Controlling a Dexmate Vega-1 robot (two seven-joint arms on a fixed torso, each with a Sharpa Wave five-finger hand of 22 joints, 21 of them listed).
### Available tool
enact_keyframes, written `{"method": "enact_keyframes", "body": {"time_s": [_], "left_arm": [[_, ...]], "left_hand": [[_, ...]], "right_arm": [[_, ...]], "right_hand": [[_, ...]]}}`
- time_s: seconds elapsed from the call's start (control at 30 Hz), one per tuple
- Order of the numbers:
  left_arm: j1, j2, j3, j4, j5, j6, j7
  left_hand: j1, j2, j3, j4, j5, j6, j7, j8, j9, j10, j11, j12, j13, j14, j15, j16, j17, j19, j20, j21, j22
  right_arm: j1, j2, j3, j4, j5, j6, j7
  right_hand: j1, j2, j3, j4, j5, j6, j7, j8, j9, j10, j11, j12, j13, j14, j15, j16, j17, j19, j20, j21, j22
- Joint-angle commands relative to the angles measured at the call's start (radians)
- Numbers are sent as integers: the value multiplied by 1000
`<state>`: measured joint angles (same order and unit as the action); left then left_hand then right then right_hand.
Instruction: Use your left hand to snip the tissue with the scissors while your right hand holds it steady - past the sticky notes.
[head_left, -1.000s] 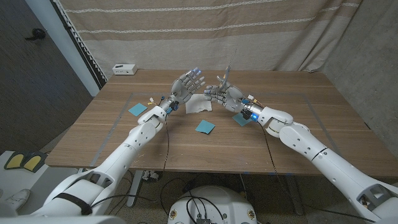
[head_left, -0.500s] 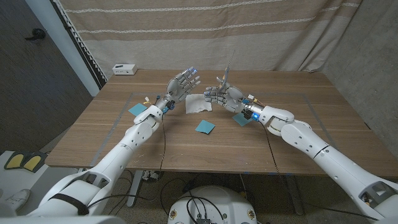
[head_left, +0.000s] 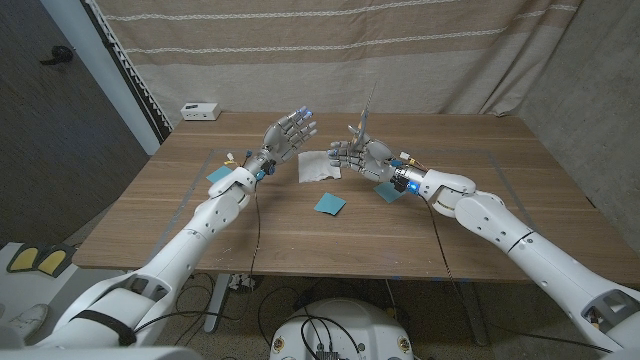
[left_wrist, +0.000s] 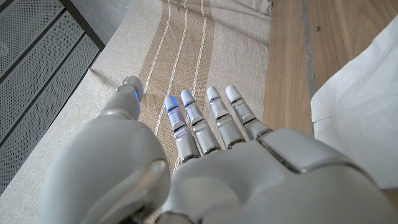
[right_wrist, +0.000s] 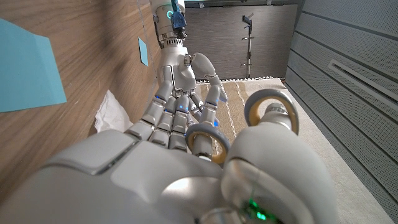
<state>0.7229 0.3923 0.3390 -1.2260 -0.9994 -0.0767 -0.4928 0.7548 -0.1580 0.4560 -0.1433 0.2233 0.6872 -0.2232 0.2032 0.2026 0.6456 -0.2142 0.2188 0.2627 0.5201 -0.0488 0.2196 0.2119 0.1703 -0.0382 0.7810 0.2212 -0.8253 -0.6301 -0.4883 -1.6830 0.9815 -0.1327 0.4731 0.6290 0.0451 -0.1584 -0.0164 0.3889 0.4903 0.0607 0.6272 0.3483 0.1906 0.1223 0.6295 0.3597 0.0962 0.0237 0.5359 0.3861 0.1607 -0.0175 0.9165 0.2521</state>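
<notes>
The white tissue (head_left: 318, 167) lies crumpled on the table between my two hands. My right hand (head_left: 358, 155) grips the scissors (head_left: 365, 112), whose blades point up above it. Its fingers pass through the grey handle rings (right_wrist: 270, 107) in the right wrist view. My left hand (head_left: 290, 133) is raised above the table to the left of the tissue, fingers spread and holding nothing. The left wrist view shows the palm of that hand (left_wrist: 236, 174) with the fingers straight, and the tissue (left_wrist: 360, 118) beside it. The right wrist view also shows the left hand (right_wrist: 180, 74) and the tissue (right_wrist: 112, 113).
Blue sticky notes lie on the table: one (head_left: 330, 205) in front of the tissue, one (head_left: 218, 175) by my left forearm, one (head_left: 388, 192) under my right wrist. A small white box (head_left: 200, 110) sits at the far left corner. A striped curtain hangs behind.
My left hand has drawn a little to the left, away from the right hand, staying raised and spread. The right hand with the scissors has barely moved.
</notes>
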Motion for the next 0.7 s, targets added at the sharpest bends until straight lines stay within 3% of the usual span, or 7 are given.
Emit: {"method": "enact_keyframes", "body": {"time_s": [0.03,0.33,0.4,0.7], "left_arm": [[-12,25,0,5,-15,43,-27],[-9,26,-1,11,-9,38,-25],[-7,29,-3,11,-7,37,-21],[11,45,-13,-11,-4,30,-2]], "left_hand": [[-15,-2,-9,0,4,4,2,5,3,-7,0,0,7,-26,-155,-8,8,-38,-2,-3,7],[-17,0,-12,-2,5,-3,2,3,4,-20,0,-1,9,-52,-147,-12,12,-64,19,-14,1],[-18,0,-12,-2,5,-4,2,3,4,-20,0,-1,9,-54,-145,-12,12,-65,19,-15,1],[-18,0,-13,-2,5,-7,2,2,4,-23,0,-1,10,-59,-144,-11,14,-65,20,-16,-3]], "right_arm": [[-2,-15,-4,-12,7,-17,19],[-6,-26,-4,-21,16,-26,36],[-5,-26,-4,-21,18,-27,43],[5,-35,-15,-23,27,-54,70]], "right_hand": [[-8,7,-12,0,4,-108,144,-15,-11,-13,1,-13,-7,-1,9,-8,-4,6,8,-6,-5],[-19,19,-19,2,3,-167,148,-86,-70,-82,12,-64,-48,-20,24,-39,-32,-18,17,-17,-31],[-23,23,-21,2,3,-197,149,-116,-91,-115,21,-85,-63,-30,30,-51,-42,-28,21,-21,-39],[-28,29,-23,3,3,-226,150,-146,-112,-144,29,-107,-78,-43,37,-65,-52,-42,28,-27,-45]]}}
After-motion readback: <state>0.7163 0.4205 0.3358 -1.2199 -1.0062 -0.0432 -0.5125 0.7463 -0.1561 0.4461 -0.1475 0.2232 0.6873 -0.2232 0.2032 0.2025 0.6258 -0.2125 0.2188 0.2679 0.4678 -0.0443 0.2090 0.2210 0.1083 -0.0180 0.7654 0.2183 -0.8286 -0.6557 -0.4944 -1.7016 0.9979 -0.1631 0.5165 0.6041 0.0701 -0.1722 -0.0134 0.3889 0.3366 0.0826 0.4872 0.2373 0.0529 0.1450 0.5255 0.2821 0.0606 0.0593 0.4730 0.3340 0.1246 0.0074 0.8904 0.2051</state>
